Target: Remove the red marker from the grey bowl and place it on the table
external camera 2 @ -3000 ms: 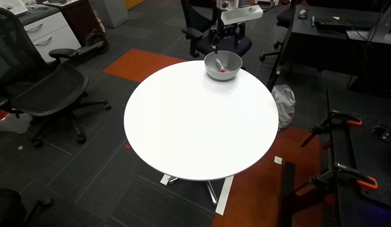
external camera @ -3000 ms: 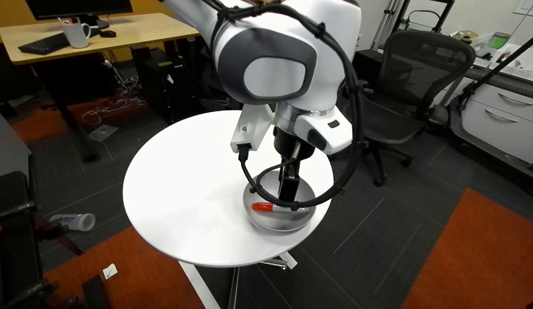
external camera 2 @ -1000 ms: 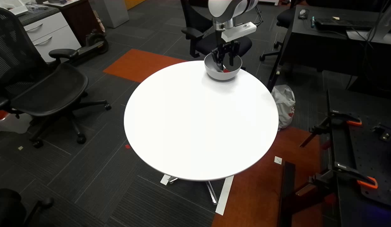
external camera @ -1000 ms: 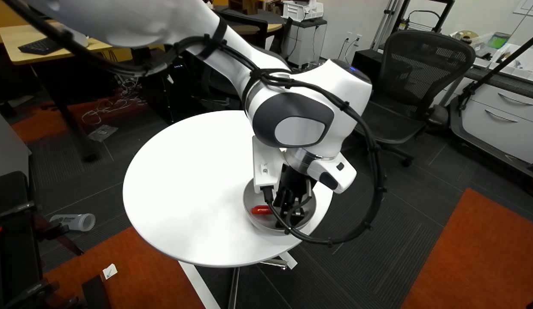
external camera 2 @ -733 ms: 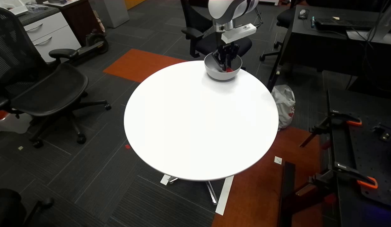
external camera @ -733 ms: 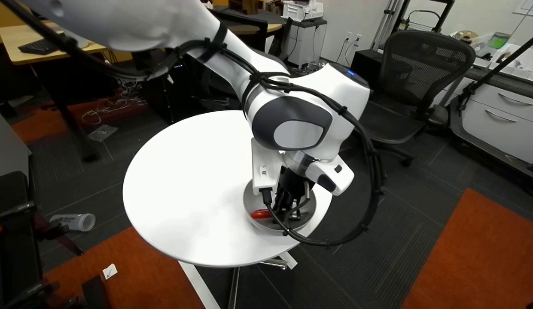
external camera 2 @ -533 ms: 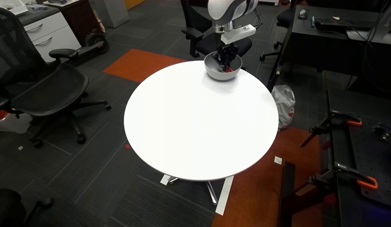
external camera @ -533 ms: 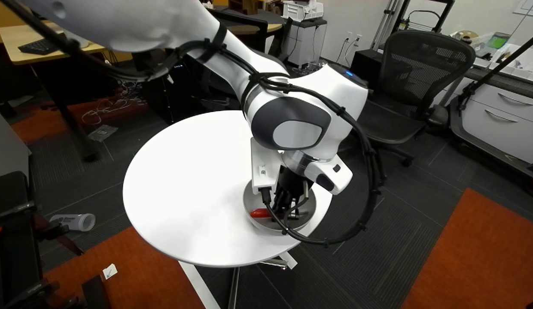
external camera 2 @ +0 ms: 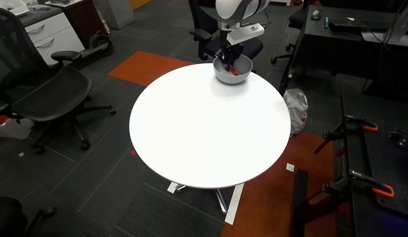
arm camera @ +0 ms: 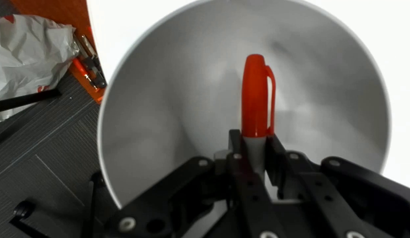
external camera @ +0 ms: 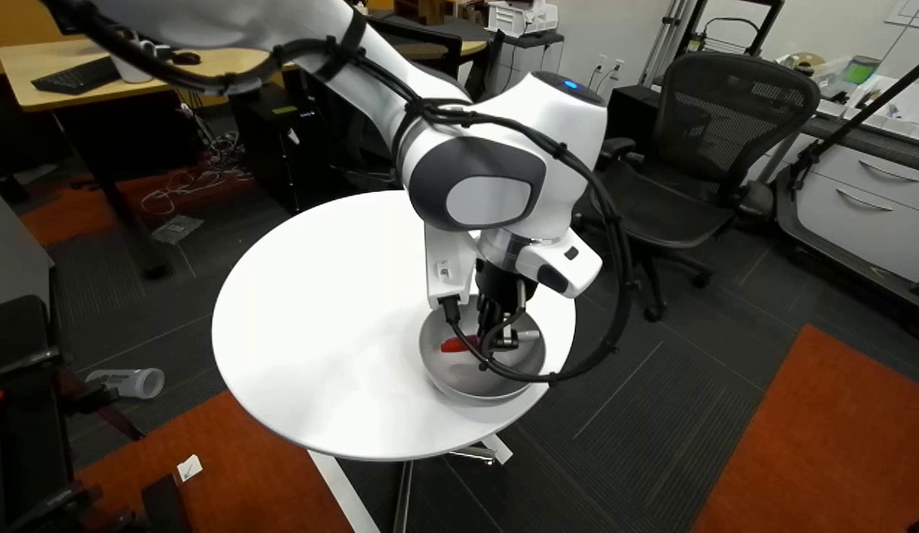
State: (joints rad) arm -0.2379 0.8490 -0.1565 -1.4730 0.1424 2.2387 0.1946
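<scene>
In the wrist view my gripper (arm camera: 254,137) is shut on the red marker (arm camera: 254,96), its fingers on the pale barrel just behind the red cap. The cap points away from the gripper; much of the barrel hides between the fingers. Below the marker lies the inside of the grey bowl (arm camera: 142,132). Both exterior views show the bowl (external camera: 474,389) near the edge of the round white table (external camera: 318,318). The marker (external camera 2: 234,71) is still within the bowl's rim and looks raised off its floor, lying roughly level.
A black cable loop (external camera: 615,326) from the arm hangs across the bowl. One office chair (external camera: 696,170) stands close behind the table; another chair (external camera 2: 250,46) is behind the bowl. A plastic bag (external camera 2: 296,108) and a black bench with clamps (external camera 2: 381,189) are beside the table.
The gripper went down into the bowl, shut on the marker, and has now risen a little with it. The bowl has stayed in place.
</scene>
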